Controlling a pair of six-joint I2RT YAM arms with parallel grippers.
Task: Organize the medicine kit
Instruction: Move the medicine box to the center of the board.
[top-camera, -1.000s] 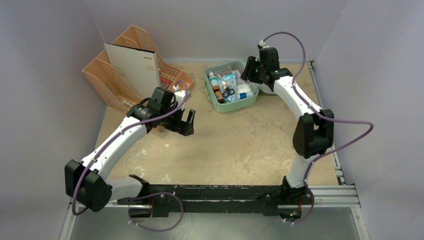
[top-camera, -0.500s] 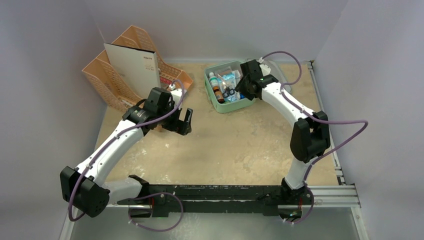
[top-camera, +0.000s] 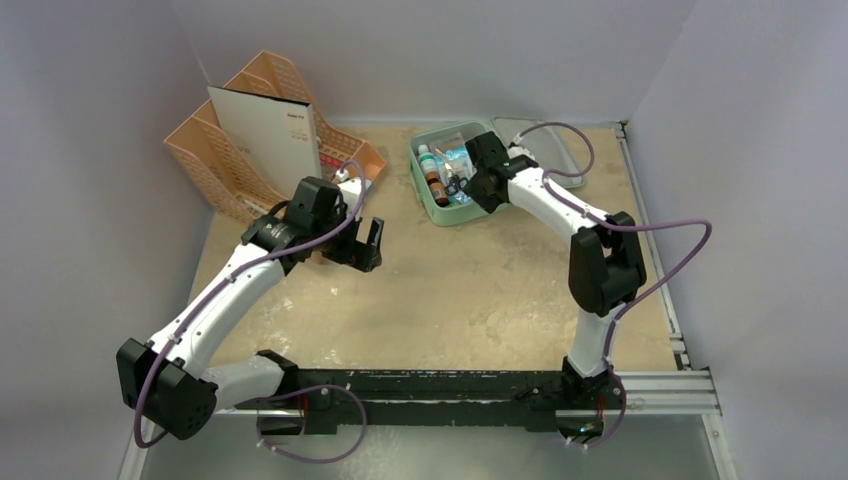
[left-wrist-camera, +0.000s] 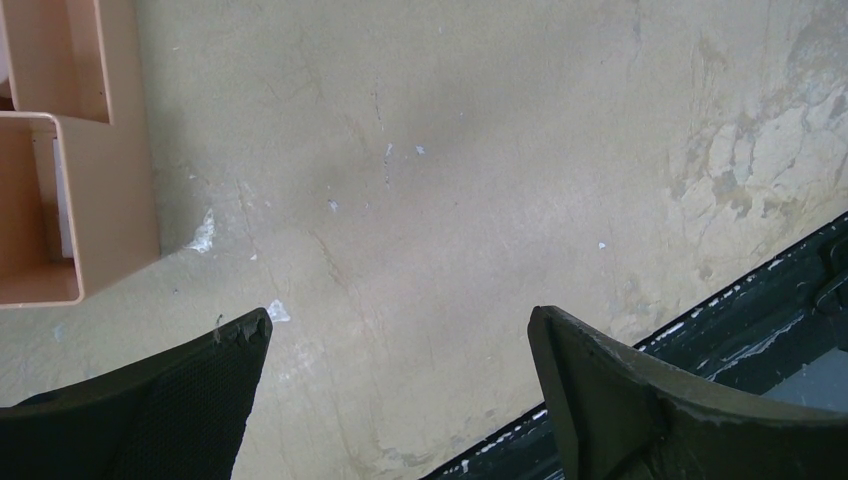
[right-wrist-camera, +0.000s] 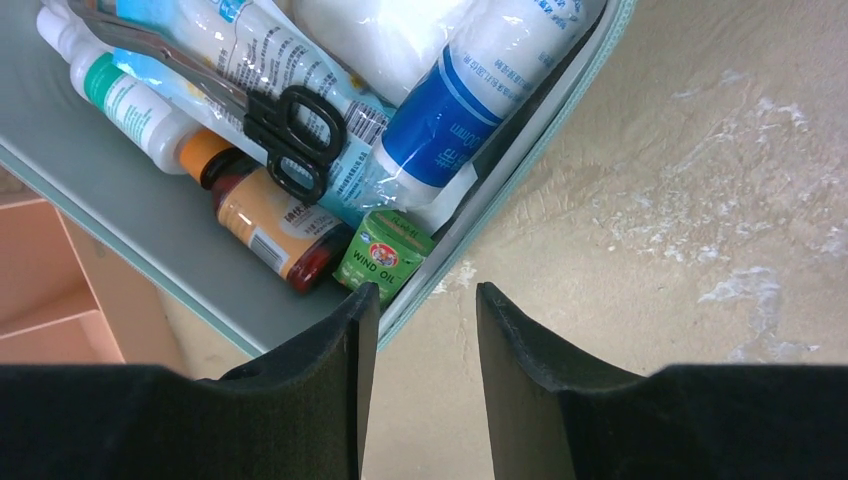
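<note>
The medicine kit (top-camera: 428, 205) lies open at the back of the table, its grey-lined lid (top-camera: 548, 140) flat to the right of it. In the right wrist view the kit (right-wrist-camera: 130, 200) holds black scissors (right-wrist-camera: 290, 125), a blue-and-white tube (right-wrist-camera: 480, 100), a brown bottle (right-wrist-camera: 265, 220), a green "Wind Oil" box (right-wrist-camera: 385, 255) and a white bottle (right-wrist-camera: 120, 100). My right gripper (top-camera: 480, 190) (right-wrist-camera: 422, 292) is open with a narrow gap and empty. It hovers at the kit's near right rim, one finger over the rim and the other over the table. My left gripper (top-camera: 368, 248) (left-wrist-camera: 400, 320) is wide open and empty above bare table.
A peach plastic desk organizer (top-camera: 250, 160) stands at the back left with a white card (top-camera: 265, 130) in it. Its corner also shows in the left wrist view (left-wrist-camera: 50, 200) and the right wrist view (right-wrist-camera: 40, 300). Grey walls enclose the table. A dark rail (top-camera: 430, 385) runs along the near edge.
My right gripper has swung left and forward, from over the kit's right side near the lid to over its near right rim. The left arm has barely moved.
</note>
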